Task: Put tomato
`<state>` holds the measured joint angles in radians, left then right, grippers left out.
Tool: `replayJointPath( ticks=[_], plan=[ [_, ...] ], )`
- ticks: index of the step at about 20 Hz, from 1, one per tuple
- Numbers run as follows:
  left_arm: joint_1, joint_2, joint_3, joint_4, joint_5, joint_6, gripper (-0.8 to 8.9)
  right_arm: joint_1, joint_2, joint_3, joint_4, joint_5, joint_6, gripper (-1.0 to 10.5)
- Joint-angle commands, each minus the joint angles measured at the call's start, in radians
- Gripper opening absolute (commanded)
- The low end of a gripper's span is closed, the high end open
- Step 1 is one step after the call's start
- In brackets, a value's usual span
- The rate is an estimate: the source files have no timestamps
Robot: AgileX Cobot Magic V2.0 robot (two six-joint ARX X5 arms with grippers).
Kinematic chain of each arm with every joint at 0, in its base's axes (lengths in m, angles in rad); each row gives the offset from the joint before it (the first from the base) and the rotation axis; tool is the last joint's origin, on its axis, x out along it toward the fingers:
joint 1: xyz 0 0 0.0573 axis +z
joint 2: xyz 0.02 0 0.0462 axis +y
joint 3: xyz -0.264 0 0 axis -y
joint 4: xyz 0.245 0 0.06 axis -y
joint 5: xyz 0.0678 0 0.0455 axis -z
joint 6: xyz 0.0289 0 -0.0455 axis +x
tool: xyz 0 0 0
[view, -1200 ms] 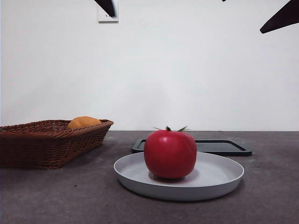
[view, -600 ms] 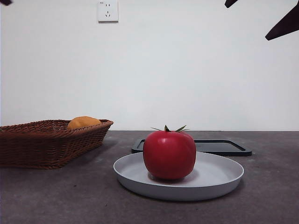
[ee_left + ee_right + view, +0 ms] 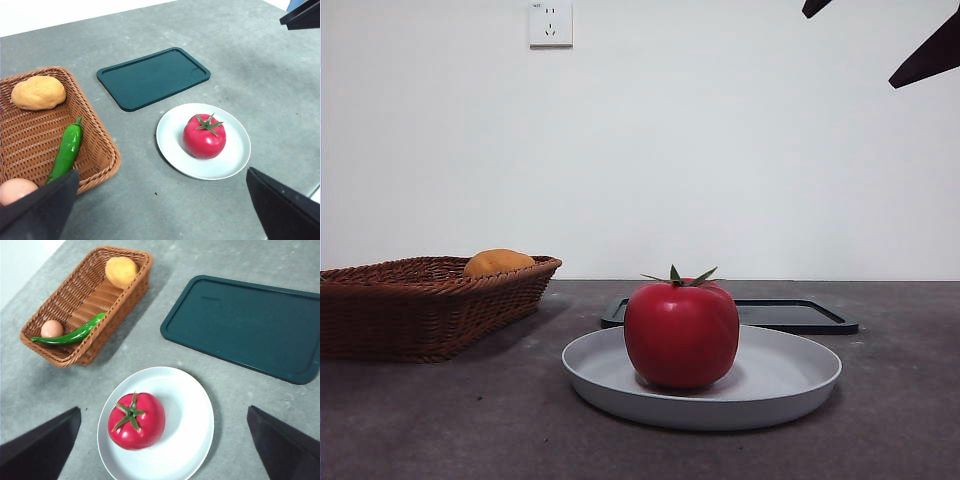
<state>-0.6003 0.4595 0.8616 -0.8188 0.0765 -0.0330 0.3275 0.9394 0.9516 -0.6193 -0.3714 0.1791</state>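
One glossy tomato on the white plate looks slippery and firm; grasp across its widest girth, both the left gripper and the right gripper having jaws spread wide.

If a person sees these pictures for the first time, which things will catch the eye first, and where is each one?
First comes the glossy red tomato, sitting alone on the white plate at the middle of the grey table. Beside the plate stands a brown wicker basket holding a green pepper, an orange-yellow fruit and an egg. Behind the plate lies a dark green tray, with nothing on it.
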Motion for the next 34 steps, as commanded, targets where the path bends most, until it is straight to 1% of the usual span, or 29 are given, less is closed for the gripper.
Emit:
replayJointPath(
  ticks=[1,3,8,10,13,16,19,22,27,28,31,32,34],
  plan=[
    [-0.005,-0.003,0.007,0.007,-0.002,-0.006,7.51,0.041,0.026,0.021,0.006,0.002,0.007,7.6],
    [-0.005,-0.003,0.007,0.007,-0.002,-0.006,7.51,0.09,0.068,0.021,0.014,0.021,0.031,7.5],
    [-0.005,-0.003,0.007,0.007,-0.002,-0.006,7.51,0.224,0.26,0.049,0.051,0.08,0.048,7.3],
    [-0.005,-0.003,0.007,0.007,-0.002,-0.006,7.51,0.267,0.372,0.1,0.04,0.099,0.049,7.3],
    [-0.005,-0.003,0.007,0.007,-0.002,-0.006,7.51,0.32,0.539,0.205,-0.005,0.182,0.04,7.3],
    [-0.005,-0.003,0.007,0.007,-0.002,-0.006,7.51,0.347,0.686,0.304,-0.058,0.217,0.041,7.3],
    [-0.005,-0.003,0.007,0.007,-0.002,-0.006,7.51,0.371,0.79,0.362,-0.109,0.277,0.034,7.3],
    [-0.005,-0.003,0.007,0.007,-0.002,-0.006,7.51,0.386,0.853,0.367,-0.13,0.295,0.033,7.3],
    [-0.005,-0.003,0.007,0.007,-0.002,-0.005,7.51,0.407,0.915,0.367,-0.151,0.294,0.024,7.2],
    [-0.005,-0.003,0.007,0.007,-0.002,-0.005,7.51,0.408,0.919,0.367,-0.162,0.294,0.027,6.7],
    [-0.005,-0.003,0.007,0.007,-0.002,-0.006,7.51,0.41,0.923,0.367,-0.167,0.293,0.026,3.8],
    [-0.005,-0.003,0.007,0.007,-0.002,-0.005,7.51,0.41,0.923,0.367,-0.161,0.293,0.026,3.2],
    [-0.005,-0.003,0.007,0.007,-0.002,-0.006,7.51,0.41,0.923,0.372,-0.16,0.294,0.026,3.0]
  ],
)
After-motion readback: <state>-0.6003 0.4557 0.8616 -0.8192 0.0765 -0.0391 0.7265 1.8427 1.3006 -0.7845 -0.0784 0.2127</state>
